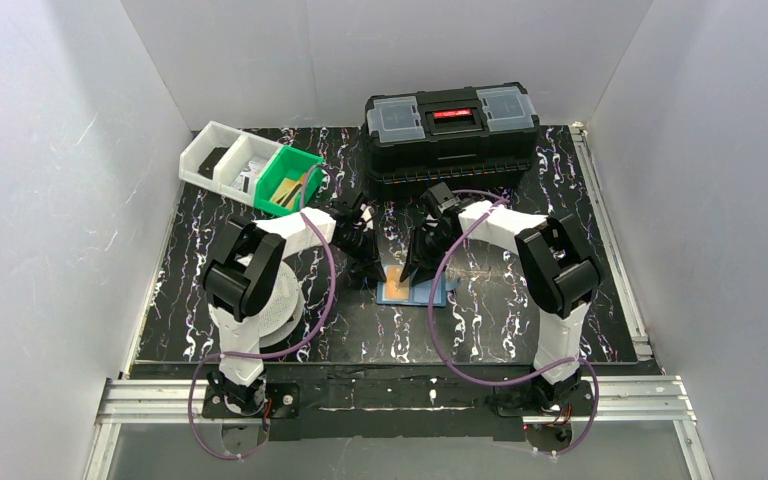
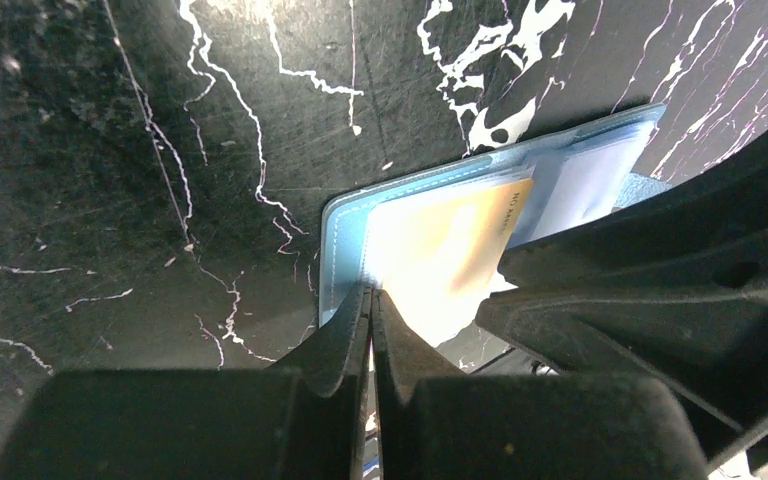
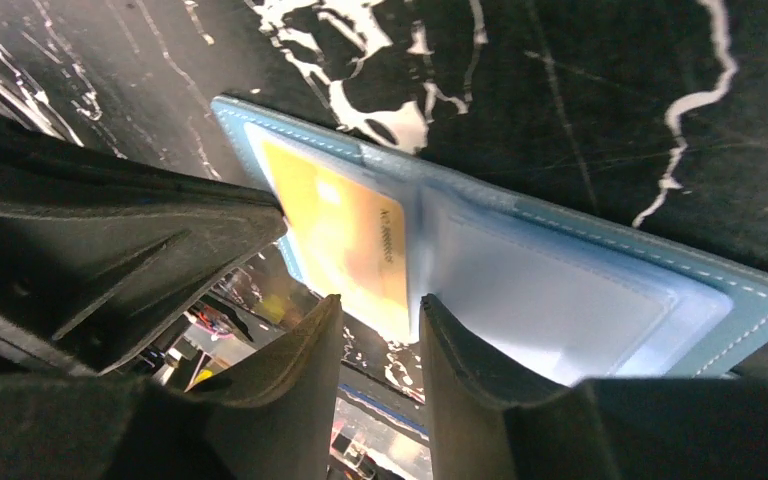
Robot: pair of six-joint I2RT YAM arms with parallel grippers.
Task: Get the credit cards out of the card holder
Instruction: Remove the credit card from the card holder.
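card holder (image 1: 430, 293) open, frame centre, 1 orange credit card (image 2: 440, 240) in left half | left gripper (image 2: 370, 298) fingers pressed together at card corner | right gripper (image 3: 372, 318) fingers spread over fold | advice: pin holder, slide card out flat

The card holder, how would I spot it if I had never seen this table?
Find the big black toolbox at the back of the marbled table. In front of it, mid-table, lies the card holder: the only flat blue thing there, opened out, with an orange card inside.
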